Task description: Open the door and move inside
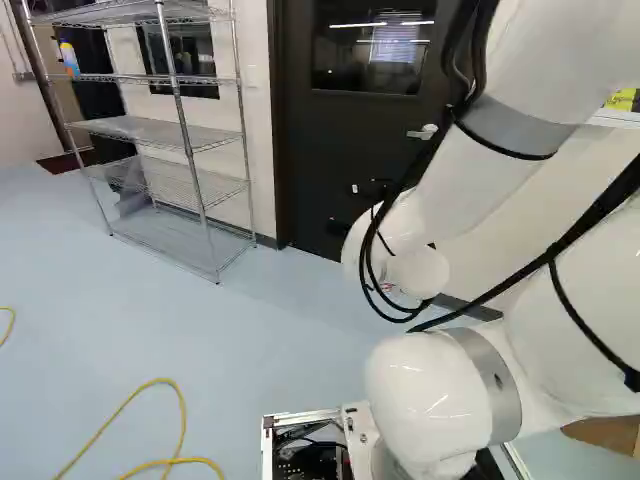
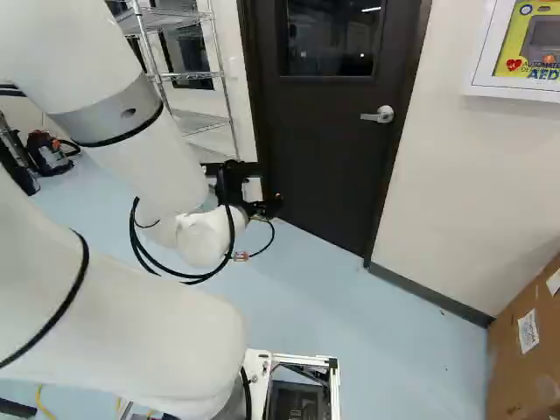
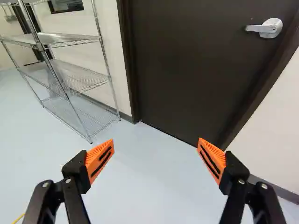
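standing closed ahead of the parted jaws, the dark door [image 3: 187, 70]

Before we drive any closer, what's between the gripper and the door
Only bare, pale blue floor shows between the open gripper and the dark door, as seen in the wrist view.

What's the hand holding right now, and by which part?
Nothing: the black hand with orange pads stands open, the silver lever handle ungripped ahead of it.
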`<state>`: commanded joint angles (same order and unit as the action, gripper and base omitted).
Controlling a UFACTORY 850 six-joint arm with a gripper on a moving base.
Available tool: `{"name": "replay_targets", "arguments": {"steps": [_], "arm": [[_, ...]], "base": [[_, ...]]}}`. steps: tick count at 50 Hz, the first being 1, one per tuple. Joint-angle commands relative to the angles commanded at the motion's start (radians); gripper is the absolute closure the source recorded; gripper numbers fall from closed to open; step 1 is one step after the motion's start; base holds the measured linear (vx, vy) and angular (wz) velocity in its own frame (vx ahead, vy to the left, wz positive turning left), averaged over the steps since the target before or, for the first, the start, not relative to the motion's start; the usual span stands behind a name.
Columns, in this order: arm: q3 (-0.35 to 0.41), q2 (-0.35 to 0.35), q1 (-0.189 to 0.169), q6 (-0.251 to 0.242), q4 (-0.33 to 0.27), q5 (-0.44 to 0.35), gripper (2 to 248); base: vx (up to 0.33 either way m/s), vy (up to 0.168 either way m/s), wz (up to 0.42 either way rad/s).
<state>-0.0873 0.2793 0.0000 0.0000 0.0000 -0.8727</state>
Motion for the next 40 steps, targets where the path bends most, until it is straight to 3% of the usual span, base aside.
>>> {"name": "replay_targets", "arguments": {"steps": [29, 40], "arm": [[0.000, 0.000, 0.000, 0.000, 0.000, 0.000, 3], [0.000, 0.000, 0.000, 0.000, 0.000, 0.000, 3]], "base": [[0.172, 0.063, -0.022], [0.185, 0.035, -0.172]]}}
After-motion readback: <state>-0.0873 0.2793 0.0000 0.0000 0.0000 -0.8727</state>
